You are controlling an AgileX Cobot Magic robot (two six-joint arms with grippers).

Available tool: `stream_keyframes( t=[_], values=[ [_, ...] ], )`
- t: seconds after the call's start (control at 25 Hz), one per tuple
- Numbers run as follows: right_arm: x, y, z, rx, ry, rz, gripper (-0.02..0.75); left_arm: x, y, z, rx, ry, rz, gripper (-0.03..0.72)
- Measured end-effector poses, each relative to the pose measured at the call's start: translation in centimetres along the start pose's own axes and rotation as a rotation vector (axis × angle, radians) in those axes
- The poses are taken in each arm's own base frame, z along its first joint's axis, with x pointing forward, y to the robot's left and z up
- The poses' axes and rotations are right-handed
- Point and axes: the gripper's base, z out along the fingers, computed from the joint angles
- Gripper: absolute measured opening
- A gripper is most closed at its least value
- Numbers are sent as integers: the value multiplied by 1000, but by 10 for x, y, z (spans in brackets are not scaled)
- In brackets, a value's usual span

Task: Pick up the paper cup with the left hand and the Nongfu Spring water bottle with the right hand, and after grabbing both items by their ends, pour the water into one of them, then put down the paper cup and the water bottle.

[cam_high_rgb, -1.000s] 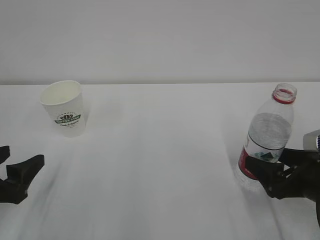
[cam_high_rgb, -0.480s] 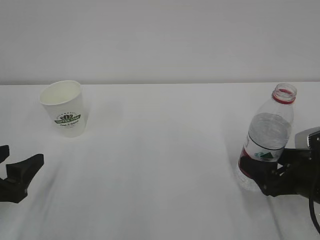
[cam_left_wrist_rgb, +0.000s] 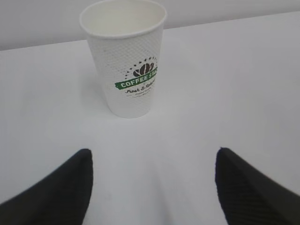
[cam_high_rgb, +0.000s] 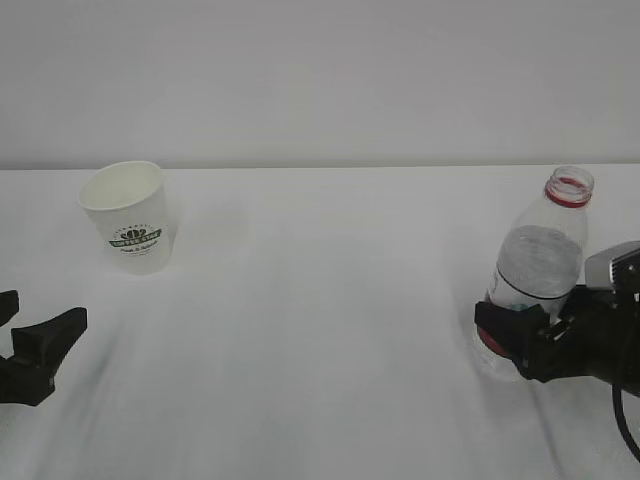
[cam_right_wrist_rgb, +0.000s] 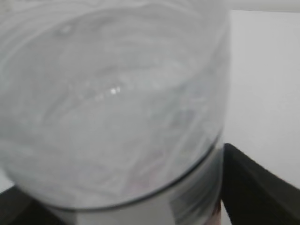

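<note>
Here the left claw gapes wide before the dimpled paper cup, the right claw wide around the ribbed bottle.

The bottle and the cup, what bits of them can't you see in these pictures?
- Nongfu Spring water bottle, exterior view: most of the red label is hidden behind the right hand.
- Same bottle, right wrist view: too close and blurred; the label cannot be read.
- Paper cup, left wrist view: the small print under the logo is too small to read.
- Left hand, exterior view: cut off by the frame's left edge.
</note>
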Motion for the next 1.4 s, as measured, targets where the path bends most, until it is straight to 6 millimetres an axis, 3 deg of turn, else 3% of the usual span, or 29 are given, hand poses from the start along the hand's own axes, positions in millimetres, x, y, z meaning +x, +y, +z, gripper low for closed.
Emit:
stream_keyframes(
  t=[0.28,0.76,1.4],
  values=[
    [-1,0,1,-1,-3,-1,650,0,0,0,0,0,0,590],
    [0,0,1,-10,1,-3,461,0,0,0,0,0,0,588],
    [-1,-5,1,52,-10,25,452,0,0,0,0,0,0,587]
  ],
)
